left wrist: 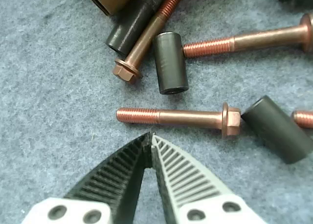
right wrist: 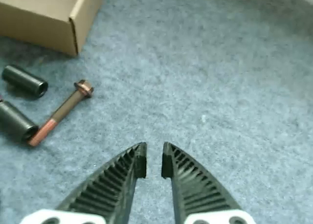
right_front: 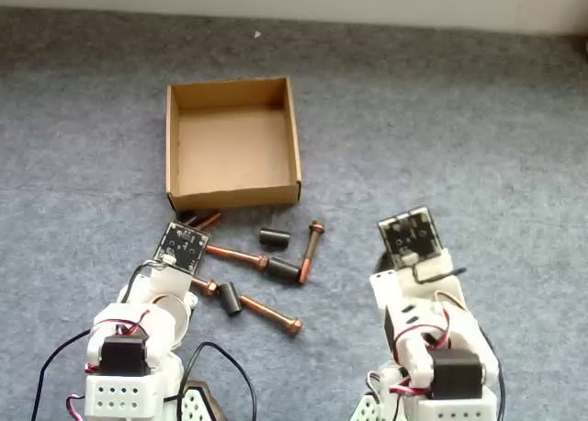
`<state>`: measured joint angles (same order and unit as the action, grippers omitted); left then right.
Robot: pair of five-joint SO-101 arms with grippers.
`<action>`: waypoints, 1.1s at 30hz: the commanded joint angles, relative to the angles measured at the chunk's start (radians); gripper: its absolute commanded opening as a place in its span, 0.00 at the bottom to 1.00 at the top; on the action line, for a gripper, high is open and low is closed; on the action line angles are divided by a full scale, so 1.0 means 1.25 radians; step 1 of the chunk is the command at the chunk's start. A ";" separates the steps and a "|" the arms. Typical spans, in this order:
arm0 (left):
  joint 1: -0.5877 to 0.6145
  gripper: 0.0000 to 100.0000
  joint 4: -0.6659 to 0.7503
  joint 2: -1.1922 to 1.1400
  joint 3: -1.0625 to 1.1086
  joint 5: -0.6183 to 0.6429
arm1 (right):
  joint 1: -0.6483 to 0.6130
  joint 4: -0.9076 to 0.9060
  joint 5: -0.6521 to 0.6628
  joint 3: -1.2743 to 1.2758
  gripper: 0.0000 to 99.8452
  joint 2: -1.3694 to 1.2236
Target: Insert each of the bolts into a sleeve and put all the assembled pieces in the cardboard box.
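The left end effector point(left wrist: 149, 138) is hanging low over the grey desk point(left wrist: 54, 101), its ribbed fingers pressed together and holding nothing. Just ahead of its tips a copper-coloured flange bolt point(left wrist: 178, 117) is lying crosswise. Beyond that bolt, apart from it, a black sleeve point(left wrist: 171, 62) is lying with its open bore turned toward the end effector. Another sleeve point(left wrist: 276, 129) is resting just beside the bolt's head.

The right end effector point(right wrist: 154, 160) is standing over bare desk with its fingers slightly spread, gripping nothing. A further bolt point(right wrist: 61, 111) is lying ahead and off to one side of it, near the cardboard box point(right_front: 294, 136), which is looking empty.

No bolt is clearly sitting inside a sleeve, so the step in hand is probably the first pick. To do it well, the left fingers should be opening wide before going down. They should then be closing across the smooth shank close to the head, so that the threaded end is staying free for the sleeve. The bolt is round and is likely to roll if one finger is touching it first.
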<state>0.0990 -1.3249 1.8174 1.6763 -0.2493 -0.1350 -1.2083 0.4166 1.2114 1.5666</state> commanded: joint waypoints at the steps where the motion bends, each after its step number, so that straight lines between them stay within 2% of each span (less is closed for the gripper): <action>1: 0.004 0.01 -0.002 0.002 0.015 -0.001 | -0.078 -0.006 0.005 -0.144 0.07 -0.230; 3: 0.004 0.01 -0.002 0.002 0.015 -0.001 | -0.122 -0.001 -0.010 -0.215 0.08 -0.348; 10: 0.004 0.01 -0.002 0.002 0.015 -0.001 | -0.269 0.002 -0.029 -0.429 0.23 -0.675; 25: 0.004 0.01 -0.002 0.002 0.015 -0.001 | -0.424 0.220 -0.028 -0.597 0.23 -1.129; 33: 0.004 0.01 -0.002 0.002 0.015 -0.001 | -0.440 0.244 -0.028 -0.686 0.23 -1.292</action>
<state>0.0990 -1.3249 1.8174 1.6763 -0.2493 -0.6736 -0.9229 0.3890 0.4289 -0.0199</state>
